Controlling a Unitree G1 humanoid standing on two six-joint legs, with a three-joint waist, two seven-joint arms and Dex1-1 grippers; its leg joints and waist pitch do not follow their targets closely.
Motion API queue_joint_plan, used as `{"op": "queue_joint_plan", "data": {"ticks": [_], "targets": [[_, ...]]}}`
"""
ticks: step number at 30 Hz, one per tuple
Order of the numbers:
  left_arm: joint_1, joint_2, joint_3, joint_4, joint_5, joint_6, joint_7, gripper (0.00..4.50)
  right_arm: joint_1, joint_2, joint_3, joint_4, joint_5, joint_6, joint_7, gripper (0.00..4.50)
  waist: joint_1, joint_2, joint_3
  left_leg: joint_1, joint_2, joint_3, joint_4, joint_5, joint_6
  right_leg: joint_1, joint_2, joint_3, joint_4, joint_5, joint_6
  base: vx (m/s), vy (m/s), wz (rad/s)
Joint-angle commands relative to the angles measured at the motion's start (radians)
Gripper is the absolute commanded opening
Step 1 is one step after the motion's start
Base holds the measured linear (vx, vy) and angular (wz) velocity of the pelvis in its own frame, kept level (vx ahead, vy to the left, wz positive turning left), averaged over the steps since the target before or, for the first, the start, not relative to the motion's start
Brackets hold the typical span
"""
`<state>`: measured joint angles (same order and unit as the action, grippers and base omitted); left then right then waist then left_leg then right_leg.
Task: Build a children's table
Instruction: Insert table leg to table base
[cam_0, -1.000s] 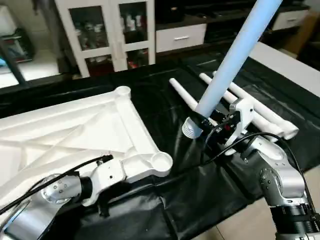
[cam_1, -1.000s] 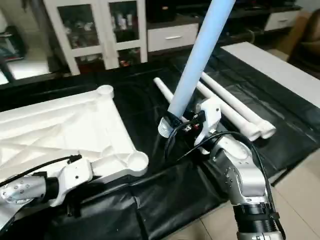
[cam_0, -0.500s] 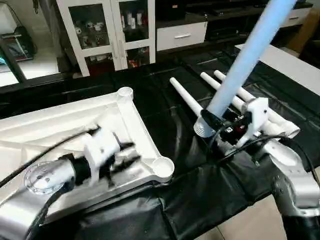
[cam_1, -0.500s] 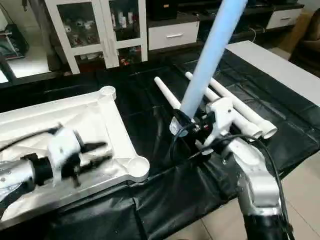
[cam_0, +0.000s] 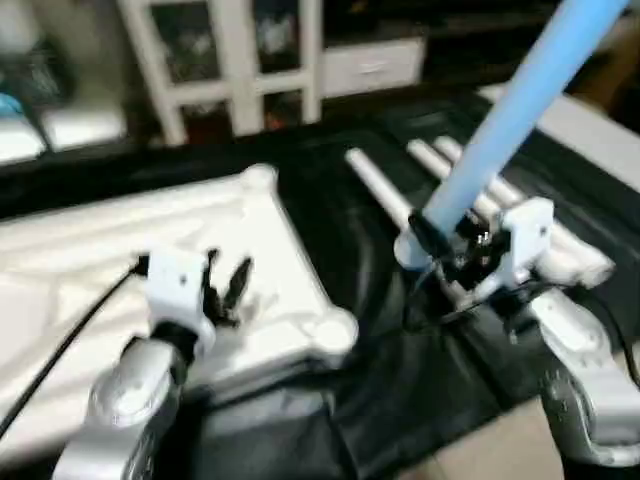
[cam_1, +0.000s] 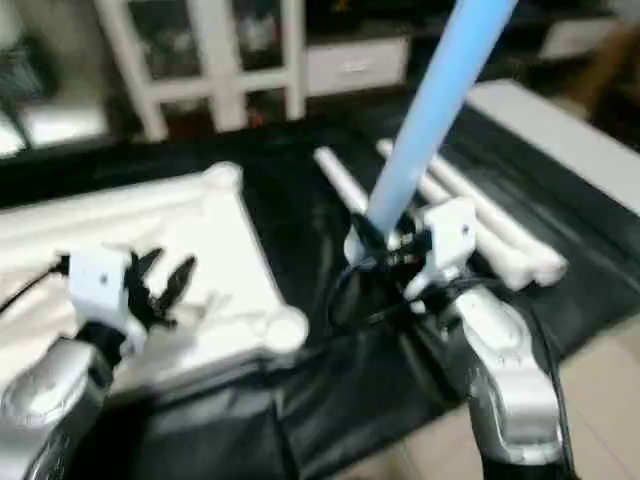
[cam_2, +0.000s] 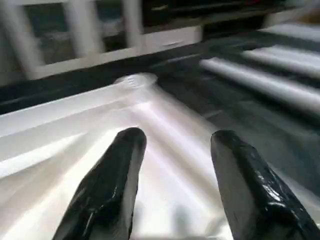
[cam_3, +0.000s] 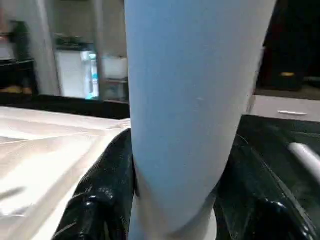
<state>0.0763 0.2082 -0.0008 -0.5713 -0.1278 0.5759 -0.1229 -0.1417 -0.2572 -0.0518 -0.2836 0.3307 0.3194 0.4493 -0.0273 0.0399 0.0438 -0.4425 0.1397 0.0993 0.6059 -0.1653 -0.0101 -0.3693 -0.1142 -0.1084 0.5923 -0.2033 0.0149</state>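
Listing near to far: left gripper (cam_0: 226, 285), near left, fingers (cam_2: 112, 180) spread apart with nothing between them, poised over the ribbed underside of the top (cam_0: 110, 250). Top: white, upside down on a black sheet (cam_0: 400, 390), spanning the left half; one round socket (cam_0: 335, 333) at its near right corner, another socket (cam_0: 258, 178) at the far right corner. Right gripper (cam_0: 447, 252), near right, fingers clamped around the thick lower end of a leg (cam_0: 520, 110); that leg, bluish-white, tilts up and away to the far right, its base held above the sheet, right of the near socket and apart from it. Three more legs (cam_0: 380, 190) lie flat on the sheet behind the right gripper, side by side, running from far left to near right. Cabinet (cam_0: 230, 60), white with glass doors, stands at the far side beyond the sheet.
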Motion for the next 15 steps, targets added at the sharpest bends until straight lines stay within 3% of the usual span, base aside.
{"op": "queue_joint_plan", "data": {"ticks": [1,2,3,4,5,6,8,9,10,11,12,13,14,15], "targets": [[-0.011,0.002,0.025,0.002,-0.008,-0.004,0.007,2.38,0.01,-0.004,0.0,-0.032,0.011,0.001,0.001,1.87,0.0,0.012,-0.037,0.003,0.025,-0.042,-0.095,-0.331,0.166,0.044,-0.026,-0.007,-0.073,-0.27,-0.204,-0.003,-0.03,0.49],[-0.014,0.001,0.029,0.008,0.0,-0.022,0.016,2.38,0.017,-0.007,0.002,-0.031,0.008,0.0,0.003,1.87,0.006,0.016,-0.028,0.002,0.022,-0.051,-0.102,-0.415,0.118,0.047,-0.026,-0.014,-0.073,-0.358,-0.195,-0.003,-0.03,0.49],[-0.017,-0.007,0.032,0.011,0.0,-0.016,0.026,2.38,0.024,-0.01,0.003,-0.031,0.007,0.001,0.006,1.87,0.008,0.021,-0.028,0.003,0.018,-0.06,-0.106,-0.485,0.058,0.051,-0.03,-0.016,-0.071,-0.407,-0.185,-0.002,-0.026,0.54],[-0.016,-0.012,0.034,0.011,0.003,-0.015,0.032,2.38,0.032,-0.013,0.003,-0.032,0.007,0.001,0.008,1.87,0.011,0.025,-0.027,0.009,0.014,-0.071,-0.109,-0.524,0.022,0.045,-0.031,-0.011,-0.07,-0.406,-0.189,-0.004,-0.026,0.61],[-0.011,-0.015,0.021,0.012,0.024,-0.039,0.035,2.38,0.044,-0.021,0.003,-0.034,0.005,0.001,0.014,1.87,0.01,0.023,-0.029,0.011,0.012,-0.076,-0.109,-0.526,0.013,0.045,-0.032,-0.009,-0.07,-0.393,-0.193,-0.004,-0.026,0.61],[-0.007,-0.013,0.004,0.01,0.043,-0.058,0.031,2.38,0.053,-0.027,0.002,-0.035,0.004,0.001,0.02,1.87,0.009,0.026,-0.031,0.006,0.004,-0.087,-0.11,-0.496,0.016,0.054,-0.031,-0.007,-0.066,-0.356,-0.2,-0.005,-0.021,0.59],[-0.005,-0.012,-0.005,0.009,0.052,-0.064,0.029,2.38,0.056,-0.03,0.001,-0.036,0.004,0.002,0.023,1.87,0.014,0.03,-0.026,0.005,-0.008,-0.098,-0.115,-0.439,0.036,0.061,-0.028,-0.008,-0.064,-0.332,-0.206,-0.005,-0.019,0.57],[-0.006,-0.013,-0.01,0.006,0.052,-0.057,0.028,2.38,0.056,-0.03,-0.002,-0.037,0.006,0.004,0.023,1.87,0.01,0.038,-0.028,-0.004,-0.02,-0.113,-0.118,-0.394,0.047,0.076,-0.025,-0.008,-0.056,-0.325,-0.202,-0.007,-0.01,0.48],[-0.007,-0.013,-0.012,0.004,0.05,-0.051,0.03,2.38,0.056,-0.03,-0.003,-0.038,0.007,0.006,0.021,1.87,0.01,0.039,-0.026,-0.006,-0.027,-0.121,-0.122,-0.378,0.048,0.08,-0.021,-0.01,-0.052,-0.329,-0.195,-0.009,0.003,0.42],[-0.009,-0.008,-0.023,0.005,0.055,-0.044,0.029,2.38,0.056,-0.03,-0.004,-0.037,0.008,0.006,0.019,1.87,0.007,0.05,-0.023,-0.001,-0.035,-0.145,-0.134,-0.372,0.036,0.082,-0.006,-0.012,-0.038,-0.34,-0.183,-0.009,0.003,0.42],[-0.012,-0.005,-0.034,0.006,0.06,-0.045,0.028,2.38,0.056,-0.029,-0.004,-0.036,0.008,0.005,0.017,1.87,-0.002,0.058,-0.02,0.019,-0.031,-0.194,-0.15,-0.417,-0.016,0.074,0.019,-0.004,-0.014,-0.319,-0.171,-0.01,-0.004,0.45],[-0.014,-0.003,-0.044,0.006,0.066,-0.046,0.028,2.38,0.057,-0.028,-0.003,-0.036,0.007,0.004,0.015,1.87,-0.005,0.063,-0.02,0.03,-0.027,-0.222,-0.159,-0.46,-0.053,0.071,0.029,0.004,-0.001,-0.3,-0.165,-0.013,-0.03,0.49],[-0.017,-0.003,-0.052,0.007,0.07,-0.045,0.027,2.38,0.059,-0.026,-0.001,-0.037,0.005,0.002,0.014,1.87,-0.009,0.072,-0.016,0.043,-0.027,-0.269,-0.175,-0.562,-0.122,0.064,0.041,0.022,0.02,-0.276,-0.157,-0.013,-0.03,0.49],[-0.018,-0.004,-0.055,0.006,0.071,-0.043,0.028,2.38,0.061,-0.025,0.002,-0.037,0.003,0.001,0.013,1.87,-0.014,0.071,-0.01,0.04,-0.031,-0.294,-0.189,-0.628,-0.158,0.065,0.048,0.033,0.033,-0.281,-0.157,-0.024,-0.061,0.53]]}}
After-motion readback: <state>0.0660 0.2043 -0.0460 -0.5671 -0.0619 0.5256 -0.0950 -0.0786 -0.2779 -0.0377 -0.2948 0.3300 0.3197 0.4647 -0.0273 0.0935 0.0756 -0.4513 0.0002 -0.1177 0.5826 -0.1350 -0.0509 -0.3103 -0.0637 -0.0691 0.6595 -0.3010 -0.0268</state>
